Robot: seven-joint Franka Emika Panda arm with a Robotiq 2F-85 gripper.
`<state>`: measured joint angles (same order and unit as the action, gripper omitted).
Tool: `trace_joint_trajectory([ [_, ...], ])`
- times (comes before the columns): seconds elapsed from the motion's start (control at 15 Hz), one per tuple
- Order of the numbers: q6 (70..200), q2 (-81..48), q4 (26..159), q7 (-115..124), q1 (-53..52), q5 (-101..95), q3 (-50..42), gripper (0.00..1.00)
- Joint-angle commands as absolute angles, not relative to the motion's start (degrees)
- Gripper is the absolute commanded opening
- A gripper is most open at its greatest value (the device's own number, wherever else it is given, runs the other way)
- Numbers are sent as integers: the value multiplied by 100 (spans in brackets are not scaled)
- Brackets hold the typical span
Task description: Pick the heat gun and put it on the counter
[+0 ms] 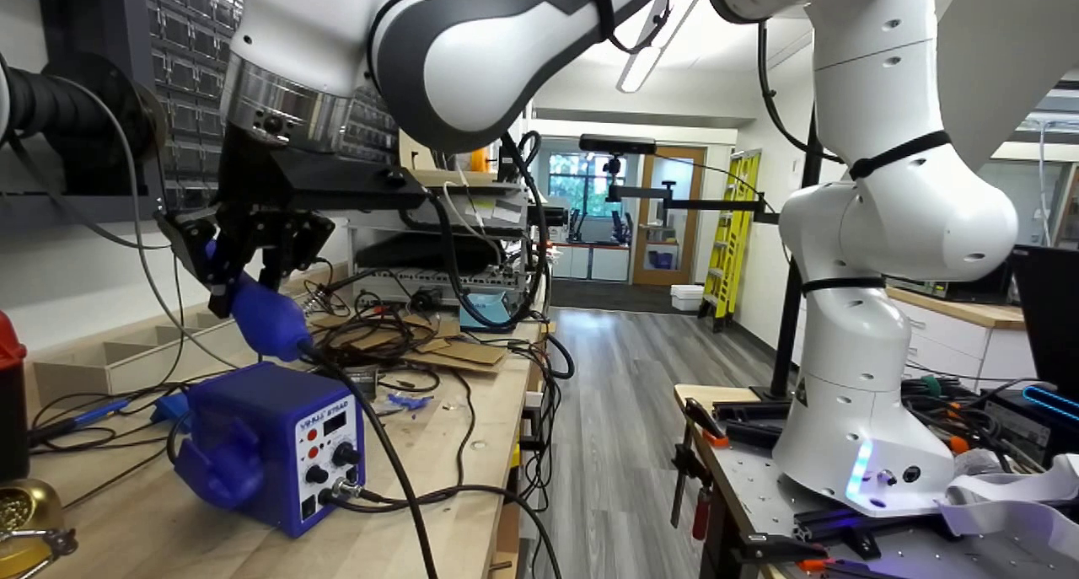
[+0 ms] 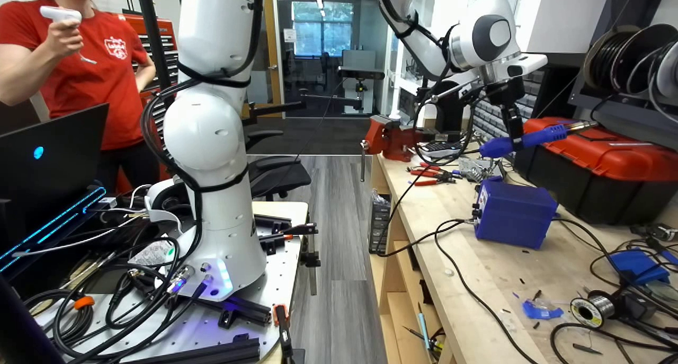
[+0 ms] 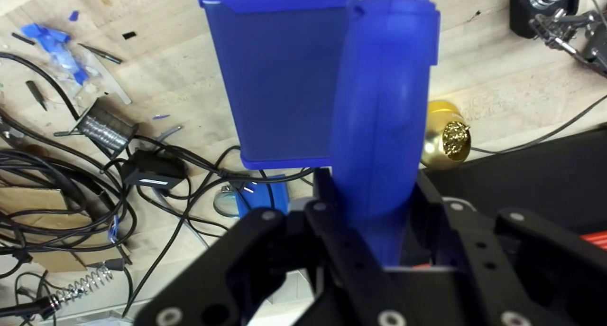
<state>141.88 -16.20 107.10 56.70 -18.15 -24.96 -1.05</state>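
Observation:
The heat gun is a blue handle with a metal nozzle. It shows in both exterior views [image 1: 271, 318] [image 2: 548, 136] and in the wrist view [image 3: 386, 79]. My gripper [image 1: 246, 288] is shut around its handle; the fingers also show in an exterior view [image 2: 514, 133] and in the wrist view [image 3: 372, 179]. The gun is tilted and held in the air above the blue station box [image 1: 274, 495] [image 2: 514, 215] [image 3: 284, 88]. A black cable hangs from its rear end. The station stands on the wooden counter [image 1: 152, 533] [image 2: 492, 263]. The nozzle is hidden in the wrist view.
A red-and-black toolbox [image 2: 609, 152] stands behind the station. A gold tip cleaner [image 3: 441, 136] [image 1: 34, 503] sits beside it. A solder spool [image 2: 590, 308], tangled cables [image 1: 371, 335] and pliers [image 2: 431, 176] lie on the counter. A red vise [image 2: 389, 139] is at the counter's front edge.

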Motion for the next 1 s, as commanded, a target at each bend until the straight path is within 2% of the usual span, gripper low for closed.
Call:
trace_joint_trajectory([
  [0.0, 13762, -1265, 10839, 5067, -1529, -2095, 33, 15],
  [0.4, 13403, -1275, 10907, 4632, -1285, -1906, -34, 15],
  [0.93, 13570, -1230, 11257, 4039, -917, -1643, -85, 15],
])
